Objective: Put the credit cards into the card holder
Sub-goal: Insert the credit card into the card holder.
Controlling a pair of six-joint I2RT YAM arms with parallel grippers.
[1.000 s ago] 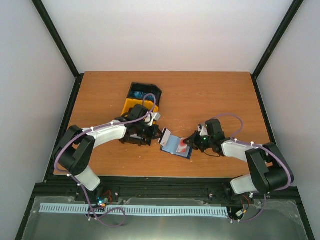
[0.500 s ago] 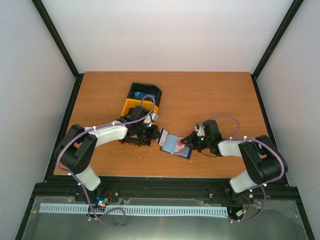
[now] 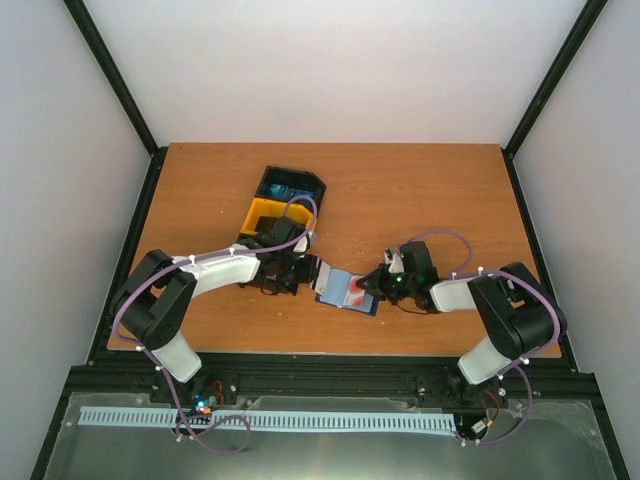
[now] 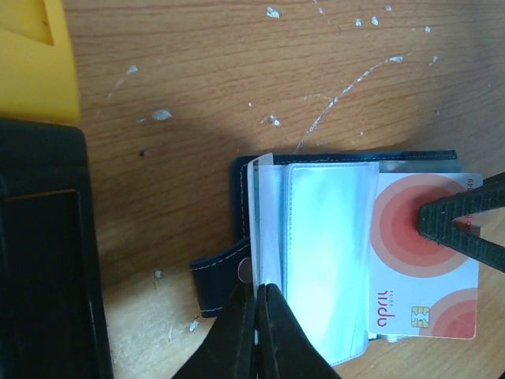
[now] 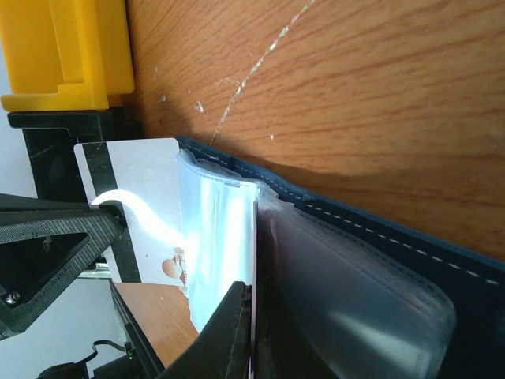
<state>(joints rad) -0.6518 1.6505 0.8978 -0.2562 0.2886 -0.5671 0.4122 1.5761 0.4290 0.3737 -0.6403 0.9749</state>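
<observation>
Card holder (image 3: 335, 288) open on worktop (image 3: 420, 190), centre frame. Left pincer (image 4: 256, 298) clamped on dark-striped white card; right pincer (image 5: 253, 304) clamped on white red-circle card (image 4: 426, 272) — chip and lettering show in left wrist view only.

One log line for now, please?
left hand: shut on white dark-striped plastic card | right hand: shut on white red-circle plastic card

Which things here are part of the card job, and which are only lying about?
Part of the job:
- card holder, open
- white card, half inside it
- left gripper, pinching a second white card
- right gripper, holding the first card

Lying about:
- black-and-yellow bin
</observation>
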